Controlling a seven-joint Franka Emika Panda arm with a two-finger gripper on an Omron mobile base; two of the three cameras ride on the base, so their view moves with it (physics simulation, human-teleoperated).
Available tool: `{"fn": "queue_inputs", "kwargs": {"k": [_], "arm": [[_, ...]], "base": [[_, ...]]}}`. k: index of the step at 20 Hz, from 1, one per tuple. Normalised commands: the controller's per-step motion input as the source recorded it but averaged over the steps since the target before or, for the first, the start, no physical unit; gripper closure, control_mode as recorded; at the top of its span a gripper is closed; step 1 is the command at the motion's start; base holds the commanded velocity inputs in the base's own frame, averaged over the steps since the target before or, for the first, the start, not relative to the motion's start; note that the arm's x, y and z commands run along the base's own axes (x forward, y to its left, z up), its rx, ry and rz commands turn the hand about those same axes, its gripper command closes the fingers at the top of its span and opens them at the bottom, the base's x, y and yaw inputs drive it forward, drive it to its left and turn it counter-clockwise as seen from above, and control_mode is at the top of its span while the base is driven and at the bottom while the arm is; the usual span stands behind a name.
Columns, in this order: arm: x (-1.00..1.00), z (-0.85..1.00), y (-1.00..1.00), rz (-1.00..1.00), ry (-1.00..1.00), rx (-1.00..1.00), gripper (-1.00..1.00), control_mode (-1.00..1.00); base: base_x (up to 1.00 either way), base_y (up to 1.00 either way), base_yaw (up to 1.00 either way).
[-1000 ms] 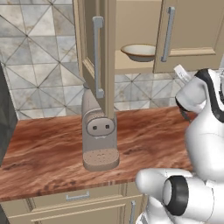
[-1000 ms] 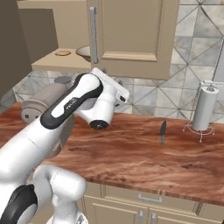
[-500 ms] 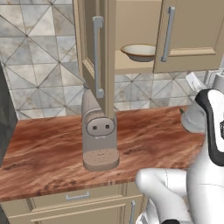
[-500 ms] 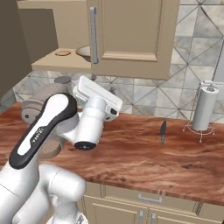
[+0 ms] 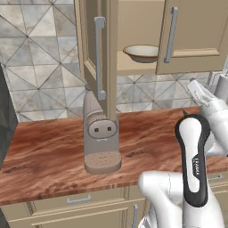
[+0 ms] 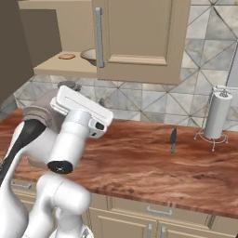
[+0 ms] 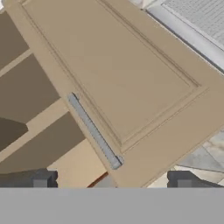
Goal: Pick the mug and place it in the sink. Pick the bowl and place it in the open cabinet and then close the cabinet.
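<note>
The bowl (image 5: 142, 52) rests on the lower shelf inside the open cabinet (image 5: 133, 67), and its rim peeks past the door edge (image 6: 89, 56). One cabinet door (image 5: 107, 58) stands swung out edge-on. In the hand view, a panelled door (image 7: 118, 78) with its silver bar handle (image 7: 94, 131) is close ahead. My gripper (image 7: 112, 181) is open below that handle, its fingertips (image 7: 41, 181) apart with nothing between them. The mug and the sink are out of view.
A grey coffee machine (image 5: 100, 133) stands on the wooden counter (image 5: 49, 147) under the open door. Further right on the counter (image 6: 139, 162) lie a dark knife (image 6: 173, 139) and a paper towel holder (image 6: 217, 118). My arm (image 6: 69, 139) stands over the counter's front edge.
The arm has folded and turned, its elbow dropping in front of the base while the hand tilted up toward the cabinet door. Bowl and doors have not moved; the gripper stayed open.
</note>
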Motion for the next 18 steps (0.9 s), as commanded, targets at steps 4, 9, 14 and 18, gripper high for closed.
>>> {"fn": "queue_inputs", "kwargs": {"k": [4,9,14,18], "arm": [[-1.0,0.04,0.54,0.0,0.16,-0.13,-1.0,-1.0],[-1.0,0.05,0.63,0.0,0.04,-0.15,-1.0,-1.0],[-0.92,-0.38,0.89,0.0,-0.09,-0.36,-1.0,-1.0],[-0.06,-0.91,1.0,-0.04,-0.06,-0.52,-1.0,-1.0]], "base": [[0.0,0.0,0.0],[0.0,0.0,0.0],[0.0,0.0,0.0],[0.0,0.0,0.0]]}}
